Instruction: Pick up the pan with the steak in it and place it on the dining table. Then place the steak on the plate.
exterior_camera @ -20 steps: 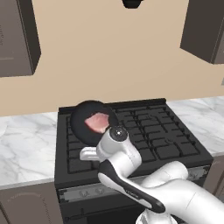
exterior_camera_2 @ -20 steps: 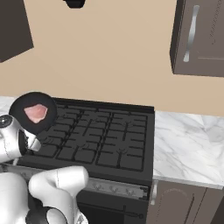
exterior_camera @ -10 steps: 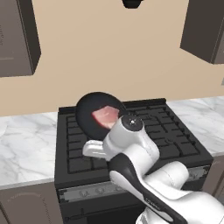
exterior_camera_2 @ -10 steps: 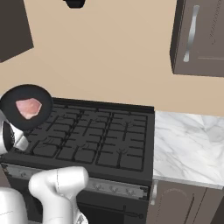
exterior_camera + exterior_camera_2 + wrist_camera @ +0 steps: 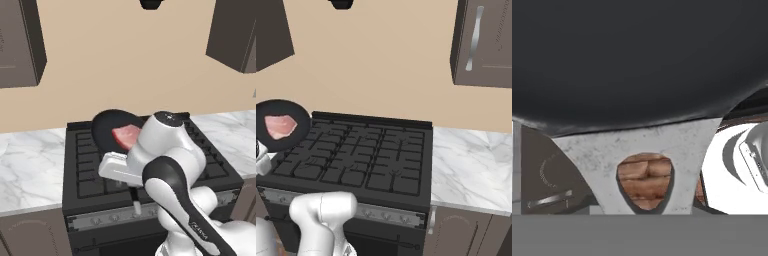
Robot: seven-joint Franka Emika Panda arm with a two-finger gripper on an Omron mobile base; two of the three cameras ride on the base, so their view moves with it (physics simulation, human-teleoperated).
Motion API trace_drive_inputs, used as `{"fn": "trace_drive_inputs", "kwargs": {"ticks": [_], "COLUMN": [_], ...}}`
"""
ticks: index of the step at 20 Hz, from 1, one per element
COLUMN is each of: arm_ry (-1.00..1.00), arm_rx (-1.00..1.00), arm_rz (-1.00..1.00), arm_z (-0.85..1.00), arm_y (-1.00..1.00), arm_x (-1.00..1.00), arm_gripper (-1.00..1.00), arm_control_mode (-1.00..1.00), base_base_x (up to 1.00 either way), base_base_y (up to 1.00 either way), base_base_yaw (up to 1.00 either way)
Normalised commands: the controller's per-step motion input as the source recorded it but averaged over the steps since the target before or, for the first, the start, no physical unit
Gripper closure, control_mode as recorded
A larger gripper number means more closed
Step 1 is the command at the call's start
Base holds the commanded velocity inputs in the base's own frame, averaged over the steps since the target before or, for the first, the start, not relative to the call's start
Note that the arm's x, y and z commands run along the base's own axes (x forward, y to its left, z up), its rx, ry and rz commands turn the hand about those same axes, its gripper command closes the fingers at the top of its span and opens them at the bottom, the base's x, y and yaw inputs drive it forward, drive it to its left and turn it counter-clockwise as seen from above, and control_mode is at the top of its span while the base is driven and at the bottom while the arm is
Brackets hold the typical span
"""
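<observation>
Look at the pan [image 5: 111, 131] first. It is round, black and shallow, with a low rim. You can see its short handle [image 5: 643, 157] up close in the hand view: the end is light grey and speckled, with a hole in it, and brown wood shows through the hole. The dark round body of the pan takes up the top of that view.

Inside the pan lies the steak [image 5: 280, 126]. It is a small flat piece of pink-red meat with paler edges, much smaller than the pan. It sits near the middle of the pan. Nothing else is in the pan.

The pan is up in the air, over the back left part of the black stove [image 5: 363, 155]. In the left base view the white arm [image 5: 167, 165] covers the near side of the pan. In the right base view the pan is at the far left, over the stove's left edge.

The jaws are at the pan's handle and seem to have hold of it, partly closed around it, but you cannot see the finger tips themselves.

On both sides of the stove is a white marble counter [image 5: 471, 167]. Dark cupboards [image 5: 483, 42] hang on the tan wall above.
</observation>
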Motion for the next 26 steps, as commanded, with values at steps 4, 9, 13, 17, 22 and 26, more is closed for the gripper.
{"fn": "trace_drive_inputs", "kwargs": {"ticks": [4,9,13,17,22,26], "arm_ry": [0.01,0.0,0.0,0.0,0.0,0.0], "arm_rx": [0.01,0.0,0.0,0.0,0.0,0.0], "arm_rz": [0.02,0.0,0.0,0.0,0.0,0.0], "arm_z": [0.07,0.0,0.0,0.0,0.0,0.0], "arm_y": [0.0,0.0,0.0,0.0,0.0,0.0], "arm_x": [-0.2,-0.06,0.0,0.0,0.0,0.0], "arm_gripper": [1.0,1.0,1.0,1.0,1.0,1.0], "arm_control_mode": [-1.0,1.0,1.0,1.0,1.0,1.0], "base_base_x": [0.0,-0.11,-0.47,-0.23,-0.18,-0.15], "base_base_y": [0.0,0.0,0.0,0.0,0.0,0.0], "base_base_yaw": [0.0,0.04,0.36,0.44,0.47,0.49]}}
